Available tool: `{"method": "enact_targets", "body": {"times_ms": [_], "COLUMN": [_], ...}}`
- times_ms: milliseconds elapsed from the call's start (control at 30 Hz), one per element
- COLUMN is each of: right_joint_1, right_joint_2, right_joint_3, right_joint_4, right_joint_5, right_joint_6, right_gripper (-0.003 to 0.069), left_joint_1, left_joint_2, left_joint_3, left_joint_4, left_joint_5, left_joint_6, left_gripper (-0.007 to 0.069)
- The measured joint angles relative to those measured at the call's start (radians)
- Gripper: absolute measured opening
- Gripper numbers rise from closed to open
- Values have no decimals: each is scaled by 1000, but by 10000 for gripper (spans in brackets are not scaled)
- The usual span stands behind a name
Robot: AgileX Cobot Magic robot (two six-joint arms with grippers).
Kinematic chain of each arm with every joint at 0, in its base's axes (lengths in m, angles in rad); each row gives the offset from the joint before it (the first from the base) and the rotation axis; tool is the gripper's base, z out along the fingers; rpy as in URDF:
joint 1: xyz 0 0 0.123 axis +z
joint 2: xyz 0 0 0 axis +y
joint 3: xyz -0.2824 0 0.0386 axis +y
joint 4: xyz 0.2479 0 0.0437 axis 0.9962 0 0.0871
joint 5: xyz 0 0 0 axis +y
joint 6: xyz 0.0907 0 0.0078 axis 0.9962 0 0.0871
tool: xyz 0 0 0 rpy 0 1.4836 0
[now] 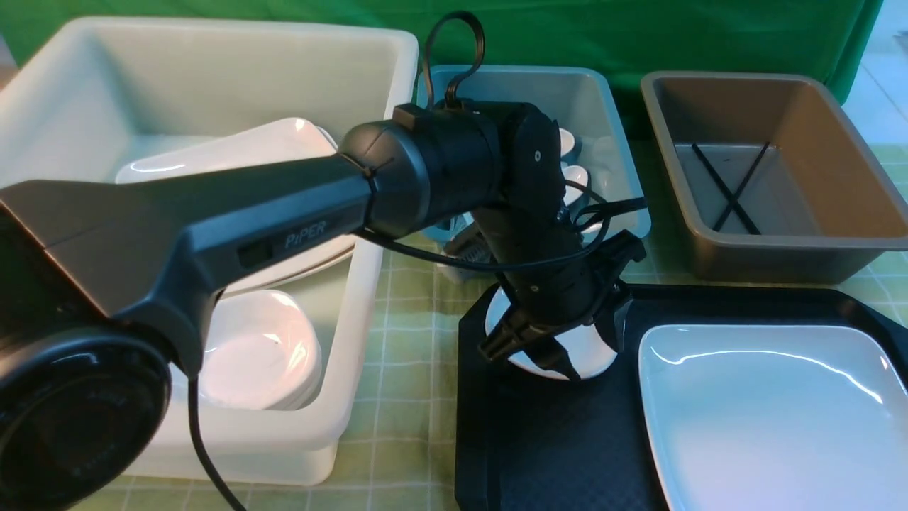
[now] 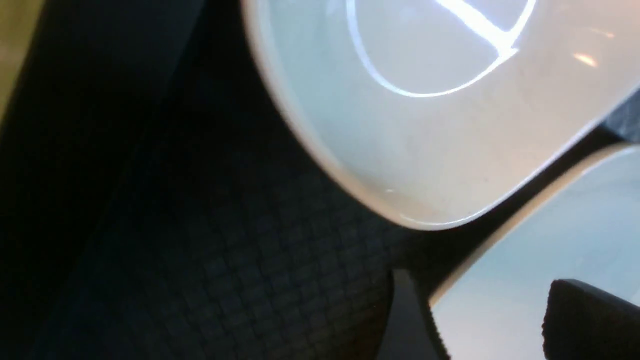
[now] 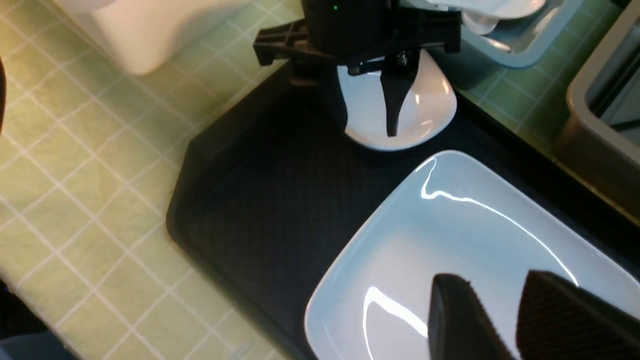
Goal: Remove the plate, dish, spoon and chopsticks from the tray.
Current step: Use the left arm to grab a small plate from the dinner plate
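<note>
Two white pieces are seen on the black tray [image 1: 539,447], which fills the lower right of the front view and shows a textured floor, a low rim and cut-off corners. The plate [image 1: 766,419], large, glossy and rounded-square with a raised rim, is set in the lower right of that view. The dish [image 1: 592,351], far smaller and bowl-like, is placed at the tray's upper left corner, just beside the plate but apart from it (a dark strip of tray is visible between them in the left wrist view).

The left end effector [image 1: 528,358] is held low over the dish with its jaws parted. In the right wrist view one finger is seen over the dish's hollow and the other outside its rim, and no grip is made.

The right end effector [image 3: 492,280] is shown only in its own wrist view, above the plate, its jaws set moderately apart with nothing between them.

The chopsticks [image 1: 731,188], thin and black, are laid crossed on the floor of the brown bin [image 1: 837,234] at the upper right. The green checked surface [image 1: 411,397] is visible between the tray and the white bin [image 1: 355,397] at the left.
</note>
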Motion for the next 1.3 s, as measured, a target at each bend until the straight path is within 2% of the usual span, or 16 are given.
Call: {"method": "enact_targets", "body": {"times_ms": [100,233,500,833,1100,1300], "right_joint_1": [0,0,0,0,0,0], "right_joint_2": [0,0,0,0,0,0], "right_joint_3": [0,0,0,0,0,0], "right_joint_4": [0,0,0,0,0,0], "right_joint_5": [7,25,46,50,56,56], "right_joint_6": [0,0,0,0,2,2], "right_gripper": [197,198,201,209,216,222], "left_joint_1": [0,0,0,0,0,0], "left_joint_2": [0,0,8,75,79,80], "left_joint_3": [-1,-1,-1,-1,-1,-1], "left_joint_4": [46,102,108,52,173,201], "left_joint_5": [66,106,57,20,13,-37], "left_joint_6": [-115,-164,-250,-297,-380,-401], "left_gripper": [333,333,333,333,333,315]}}
